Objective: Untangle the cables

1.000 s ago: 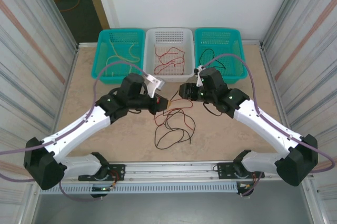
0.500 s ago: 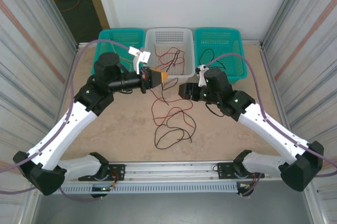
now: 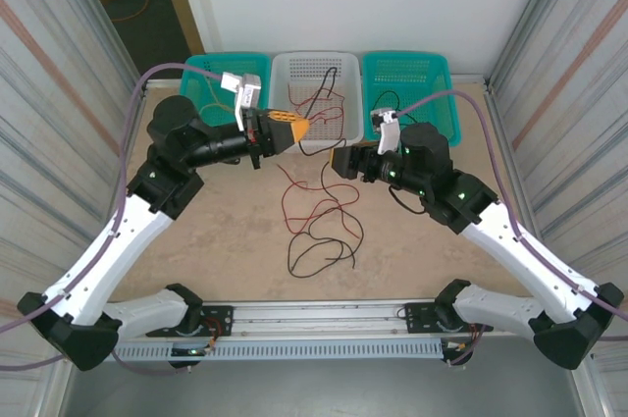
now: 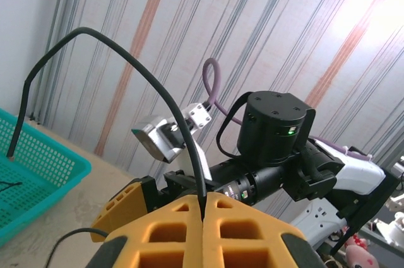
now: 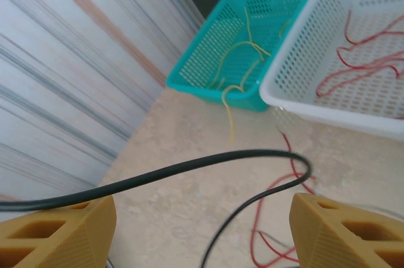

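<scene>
Near the far edge of the bench, the left jaws are pinched on a black cable; the right jaws gape wide. Red and black cables sprawl mid-bench.

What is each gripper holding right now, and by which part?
The left gripper pinches a black cable, one loose end arching out past the grip. The right gripper is open, holding nothing.
</scene>
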Motion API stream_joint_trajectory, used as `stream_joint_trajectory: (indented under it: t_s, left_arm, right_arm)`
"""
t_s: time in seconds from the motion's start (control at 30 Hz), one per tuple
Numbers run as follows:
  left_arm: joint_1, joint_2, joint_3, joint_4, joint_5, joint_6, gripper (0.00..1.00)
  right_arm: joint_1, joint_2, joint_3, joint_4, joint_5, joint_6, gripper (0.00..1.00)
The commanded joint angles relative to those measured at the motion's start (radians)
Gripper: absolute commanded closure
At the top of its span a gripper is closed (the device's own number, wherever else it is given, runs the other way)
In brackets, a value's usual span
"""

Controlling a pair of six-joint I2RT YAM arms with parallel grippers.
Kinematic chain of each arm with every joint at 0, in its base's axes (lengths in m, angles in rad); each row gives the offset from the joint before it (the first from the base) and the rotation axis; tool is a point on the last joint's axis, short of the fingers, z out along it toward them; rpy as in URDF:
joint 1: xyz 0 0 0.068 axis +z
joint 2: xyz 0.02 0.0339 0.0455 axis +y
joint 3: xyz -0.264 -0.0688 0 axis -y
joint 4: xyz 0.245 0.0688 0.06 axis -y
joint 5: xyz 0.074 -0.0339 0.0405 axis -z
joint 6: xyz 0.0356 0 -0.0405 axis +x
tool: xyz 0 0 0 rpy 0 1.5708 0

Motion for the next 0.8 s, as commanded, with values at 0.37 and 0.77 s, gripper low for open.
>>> stream_joint_trajectory:
  t_s: [0.37,0.77]
  left_arm:
    - [0.042,0.087,0.069,-0.019,0.023,-0.114,1.0]
    - [0.078,0.142,0.059,0.042,0.106,-0.261,1.0]
  right_arm:
    - [0.127,0.007,0.15,-0.056,0.017,-0.203,0.27]
    - [0.158,0.139,0.236,-0.041,0.002,-0.26,0.39]
